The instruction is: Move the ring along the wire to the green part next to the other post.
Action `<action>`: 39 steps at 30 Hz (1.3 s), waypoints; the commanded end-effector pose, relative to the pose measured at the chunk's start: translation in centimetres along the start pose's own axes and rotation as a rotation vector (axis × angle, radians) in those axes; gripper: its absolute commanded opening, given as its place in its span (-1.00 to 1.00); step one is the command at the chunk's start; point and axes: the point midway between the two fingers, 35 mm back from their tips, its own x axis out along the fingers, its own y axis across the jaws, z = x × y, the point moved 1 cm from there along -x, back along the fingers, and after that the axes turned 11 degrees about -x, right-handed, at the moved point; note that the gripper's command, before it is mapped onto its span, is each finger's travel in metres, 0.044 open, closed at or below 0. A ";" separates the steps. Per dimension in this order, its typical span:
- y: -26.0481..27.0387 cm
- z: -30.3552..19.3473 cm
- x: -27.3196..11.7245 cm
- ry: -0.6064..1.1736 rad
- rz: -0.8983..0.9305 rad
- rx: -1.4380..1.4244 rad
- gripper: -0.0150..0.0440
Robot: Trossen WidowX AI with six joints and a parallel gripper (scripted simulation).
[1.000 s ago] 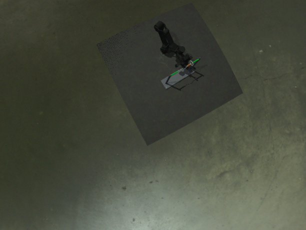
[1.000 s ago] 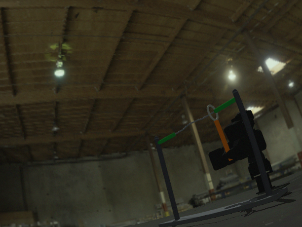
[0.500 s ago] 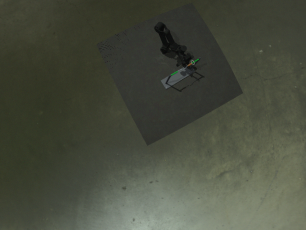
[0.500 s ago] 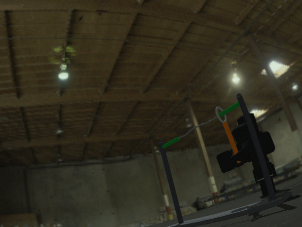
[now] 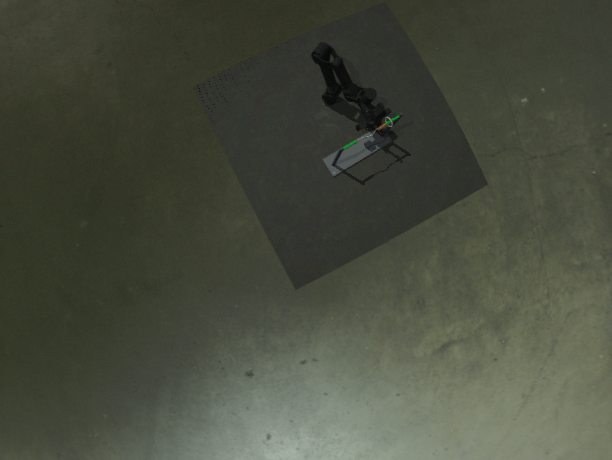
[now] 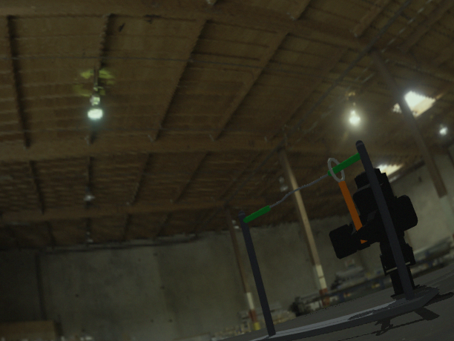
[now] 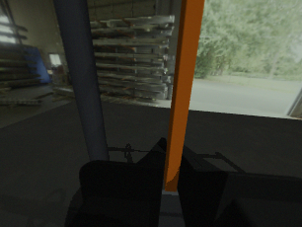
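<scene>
Grey base plate (image 5: 350, 161) on dark mat (image 5: 310, 225)

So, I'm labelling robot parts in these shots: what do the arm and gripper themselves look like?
The arm is matte black throughout, built of chunky rounded links. The gripper is black too, with two broad, blocky fingers. No cables, stripes or markings show.

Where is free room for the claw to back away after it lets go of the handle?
Crowded: the claw grips the orange handle beside the taller post, ring around the green sleeve. Likely freer: under the grey wire, between the posts, above the base plate.
</scene>
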 end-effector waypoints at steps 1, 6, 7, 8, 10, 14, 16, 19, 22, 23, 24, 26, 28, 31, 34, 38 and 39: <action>0.1 -0.8 0.1 0.009 -0.003 0.000 -1.00; 0.2 -1.3 0.1 0.009 -0.003 0.000 -1.00; 0.2 -1.3 0.1 0.009 -0.003 0.000 -1.00; 0.2 -1.3 0.1 0.009 -0.003 0.000 -1.00; 0.2 -1.3 0.1 0.009 -0.003 0.000 -1.00; 0.2 -1.3 0.1 0.009 -0.003 0.000 -1.00; 0.2 -1.3 0.1 0.009 -0.003 0.000 -1.00; 0.2 -1.3 0.1 0.009 -0.003 0.000 -1.00; 0.2 -1.3 0.1 0.009 -0.003 0.000 -1.00; 0.2 -1.3 0.1 0.009 -0.003 0.000 -1.00; 0.2 -1.3 0.1 0.009 -0.003 0.000 -1.00; 0.2 -1.2 0.1 0.008 0.001 -0.004 -0.91; 0.2 -1.2 0.1 0.008 0.001 -0.004 -0.73; 0.2 -1.2 0.1 0.008 0.001 -0.004 -0.47; 0.2 -1.2 0.1 0.008 0.001 -0.004 -0.20; 0.3 -1.2 -0.1 0.008 0.001 -0.003 0.05; 0.3 -1.2 -0.2 0.008 0.001 -0.003 0.05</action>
